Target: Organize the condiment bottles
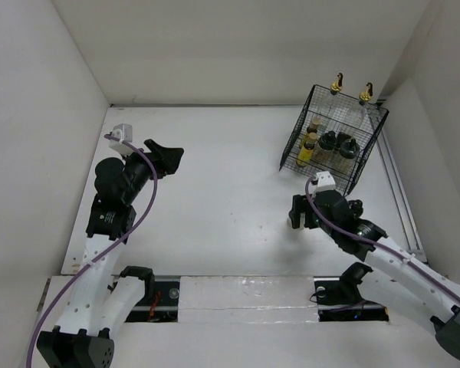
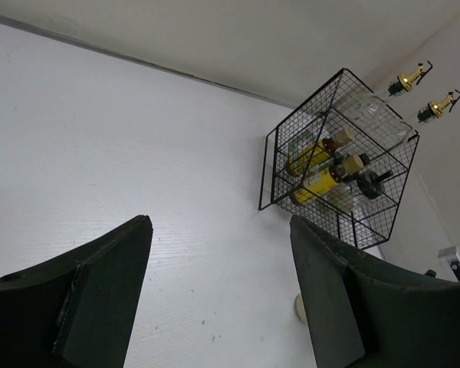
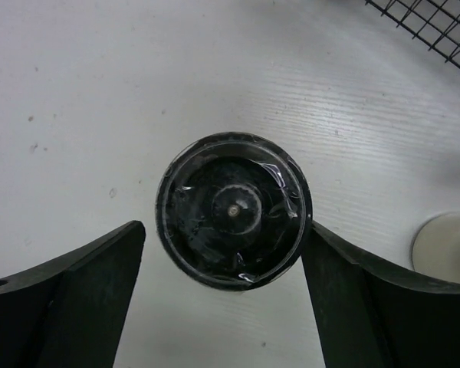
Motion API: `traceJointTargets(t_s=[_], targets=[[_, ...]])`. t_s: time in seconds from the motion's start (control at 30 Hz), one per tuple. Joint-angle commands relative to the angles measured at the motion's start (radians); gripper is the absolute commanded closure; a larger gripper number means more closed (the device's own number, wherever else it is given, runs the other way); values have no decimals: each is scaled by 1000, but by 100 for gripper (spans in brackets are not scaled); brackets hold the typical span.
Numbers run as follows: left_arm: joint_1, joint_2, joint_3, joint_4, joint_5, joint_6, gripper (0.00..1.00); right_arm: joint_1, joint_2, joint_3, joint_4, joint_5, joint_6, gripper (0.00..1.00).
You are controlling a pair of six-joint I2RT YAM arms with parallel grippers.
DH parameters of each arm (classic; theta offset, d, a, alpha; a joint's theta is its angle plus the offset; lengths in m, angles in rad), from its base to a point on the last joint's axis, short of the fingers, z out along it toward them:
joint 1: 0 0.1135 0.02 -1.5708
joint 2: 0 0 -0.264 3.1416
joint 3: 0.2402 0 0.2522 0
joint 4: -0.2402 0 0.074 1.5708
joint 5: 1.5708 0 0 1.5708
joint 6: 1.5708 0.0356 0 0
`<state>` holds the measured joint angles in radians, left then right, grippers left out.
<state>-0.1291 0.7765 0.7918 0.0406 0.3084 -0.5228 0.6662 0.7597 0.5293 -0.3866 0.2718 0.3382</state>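
You see the right gripper [image 3: 222, 230] with jaws wide, straddling the dark-lidded jar [image 3: 231, 208] upright on the table [image 3: 77, 77], gripping nothing: positioned for a closing grasp. The left gripper [image 2: 218, 226] hangs half-open, empty, well apart. Other condiment bottles [image 1: 322, 142] sit inside the wire basket [image 1: 368, 157].

I'm watching the black wire basket [image 1: 295, 144] sitting at the tabletop's [image 1: 230, 161] far right corner. It's holding the condiment bottles [image 1: 327, 142], with two gold pourers [image 1: 337, 83] poking above its far rim. My right gripper [image 1: 300, 215] is hovering near its near side, and my left gripper [image 1: 172, 157] is hanging toward the left edge, well apart.
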Motion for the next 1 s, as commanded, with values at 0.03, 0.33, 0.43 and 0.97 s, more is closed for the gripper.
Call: traceJointTargets(t_s=[0.03, 0.33, 0.43, 0.97], targets=[[5, -17, -2, 42, 4, 3, 32, 9, 62, 14, 32, 72, 38, 22], [5, -25, -2, 42, 6, 3, 32, 0, 168, 83, 161, 211, -70, 36], [5, 0, -2, 42, 6, 3, 32, 0, 181, 121, 196, 224, -108, 50], [5, -6, -2, 42, 12, 3, 32, -255, 208, 394, 305, 170, -263, 53]])
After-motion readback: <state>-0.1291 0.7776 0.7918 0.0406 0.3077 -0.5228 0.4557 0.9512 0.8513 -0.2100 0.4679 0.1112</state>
